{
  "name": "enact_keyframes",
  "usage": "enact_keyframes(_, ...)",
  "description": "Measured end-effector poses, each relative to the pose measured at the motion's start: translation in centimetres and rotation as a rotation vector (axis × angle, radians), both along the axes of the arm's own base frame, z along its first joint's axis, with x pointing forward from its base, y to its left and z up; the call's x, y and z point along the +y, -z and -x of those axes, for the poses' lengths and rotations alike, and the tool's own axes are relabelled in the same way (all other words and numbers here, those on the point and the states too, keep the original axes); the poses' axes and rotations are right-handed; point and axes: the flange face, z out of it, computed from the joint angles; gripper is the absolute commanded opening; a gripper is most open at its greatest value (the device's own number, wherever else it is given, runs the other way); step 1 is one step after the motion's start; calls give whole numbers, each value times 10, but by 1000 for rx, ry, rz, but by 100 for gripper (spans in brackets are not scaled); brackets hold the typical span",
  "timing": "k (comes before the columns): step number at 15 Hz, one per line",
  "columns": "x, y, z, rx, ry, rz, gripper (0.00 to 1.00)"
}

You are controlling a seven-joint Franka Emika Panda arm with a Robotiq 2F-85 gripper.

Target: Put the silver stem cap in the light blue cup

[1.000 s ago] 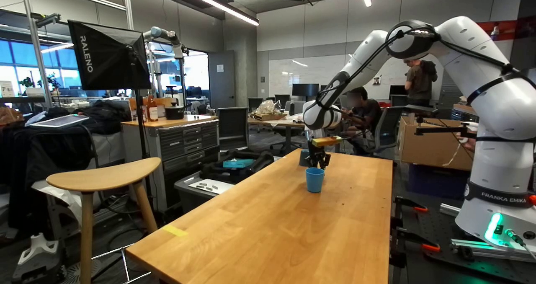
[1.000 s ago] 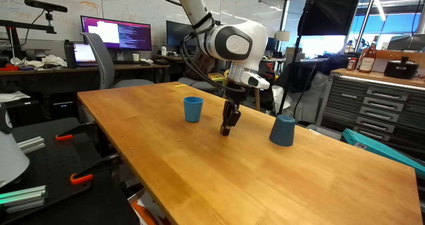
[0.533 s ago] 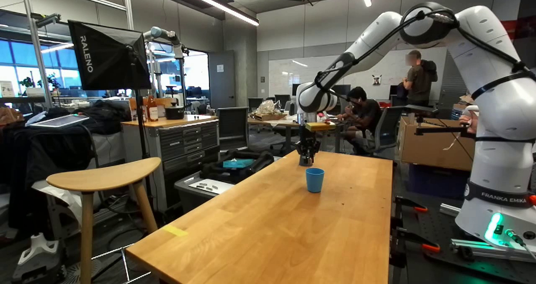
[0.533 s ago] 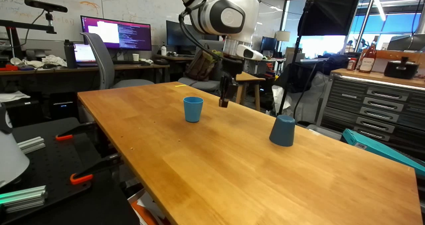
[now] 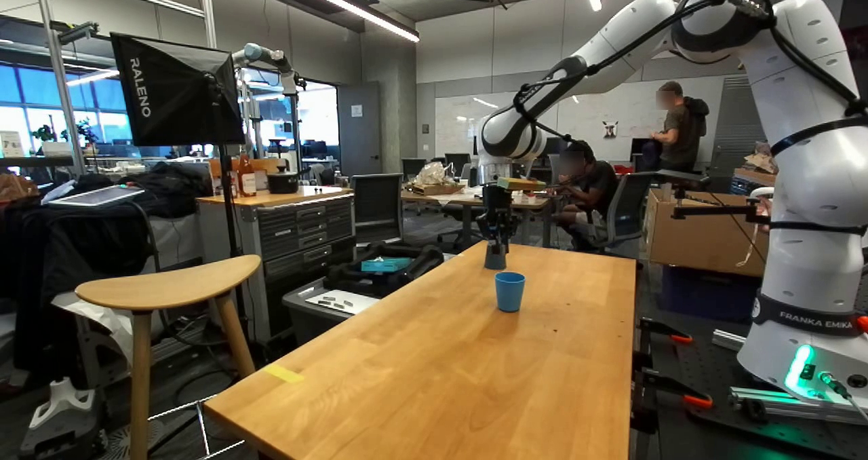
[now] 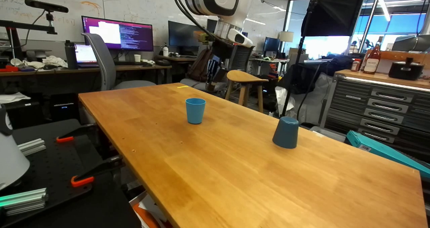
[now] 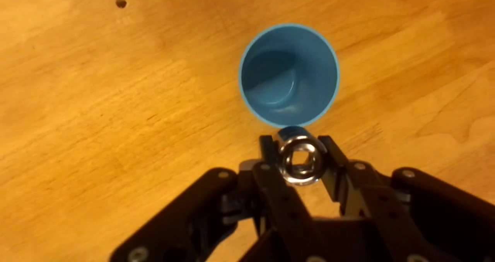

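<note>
Blue cup (image 6: pixel 195 113), upturned cup (image 6: pixel 286 134) on table (image 6: pixel 255 184)

In an exterior view a seated person's face (image 5: pixel 573 159) is blurred, and the wrist view's edge cuts off the gripper (image 7: pixel 301 153).

Gripper (image 6: pixel 210 85) near upright blue cup (image 6: pixel 195 111)

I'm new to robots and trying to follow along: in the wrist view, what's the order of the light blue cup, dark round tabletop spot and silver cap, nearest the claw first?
1. Silver stem cap: held in the gripper.
2. Light blue cup: upright, just above the cap in the view.
3. Dark round spot: out at the upper left.
</note>
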Motion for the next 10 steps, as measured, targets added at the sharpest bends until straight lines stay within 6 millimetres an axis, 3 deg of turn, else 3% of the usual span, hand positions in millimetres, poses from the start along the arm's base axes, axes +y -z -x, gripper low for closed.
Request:
enact_keyframes(7,3,47,23,135,-2,-33,8)
enact_keyframes(10,2,50,23,138,2,-33,8)
